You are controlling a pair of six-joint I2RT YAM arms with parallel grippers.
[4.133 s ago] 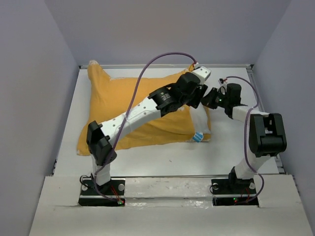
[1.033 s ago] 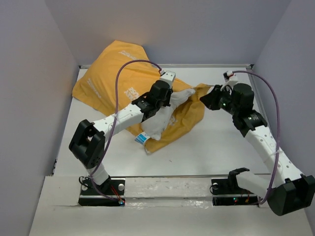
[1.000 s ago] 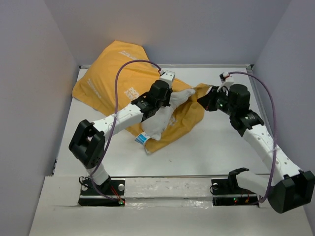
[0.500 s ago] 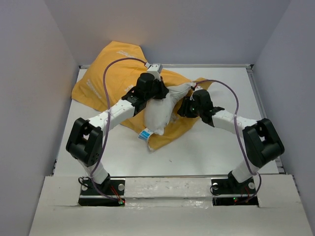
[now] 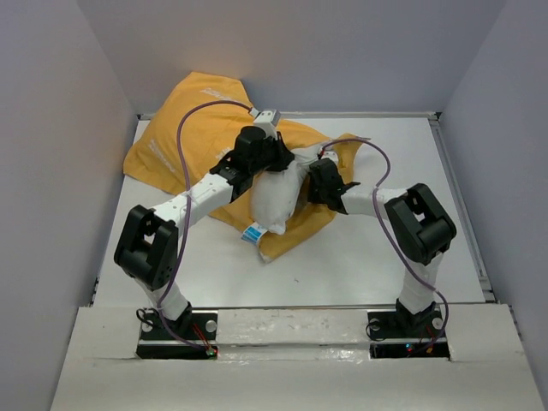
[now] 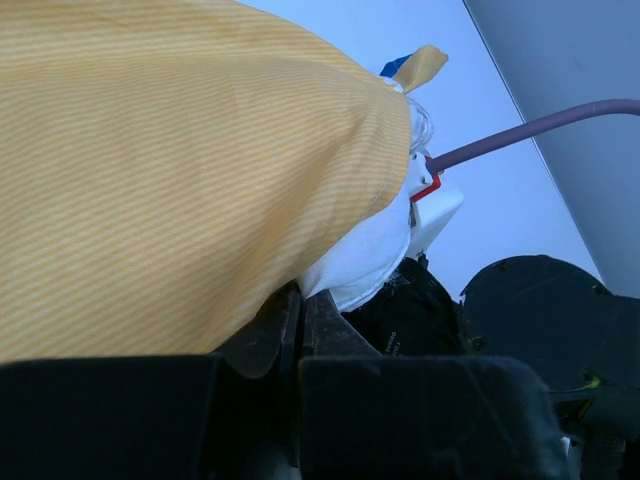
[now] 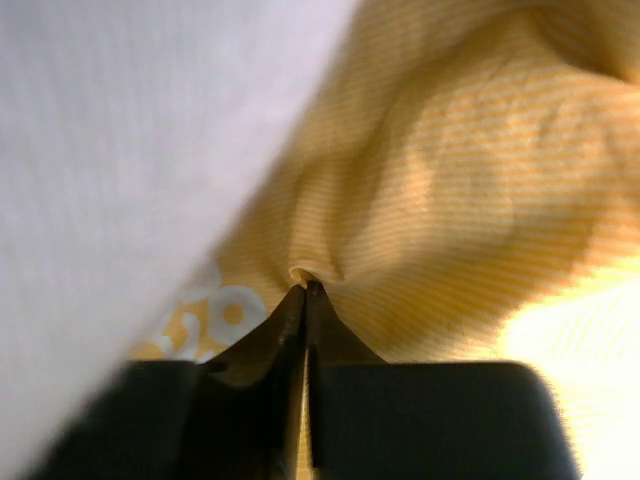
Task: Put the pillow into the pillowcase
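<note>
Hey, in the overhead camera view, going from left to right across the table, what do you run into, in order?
pillowcase, its yellow bulk → pillow → right tool → right arm's elbow joint. The left tool sits over the pillow's span, so it is left out.

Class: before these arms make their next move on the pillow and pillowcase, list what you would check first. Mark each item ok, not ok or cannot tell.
1. Left gripper shut on the pillowcase: ok.
2. Right gripper shut on the pillowcase: ok; yellow cloth bunches at its tips.
3. Left gripper pinches pillowcase only, not the pillow: cannot tell; white fabric lies right beside the pinch.
4. Pillow fully inside: not ok; much of it shows, and the end with the tag is out.
5. Pillowcase mouth open around the pillow: cannot tell; folds and the arms hide it.
</note>
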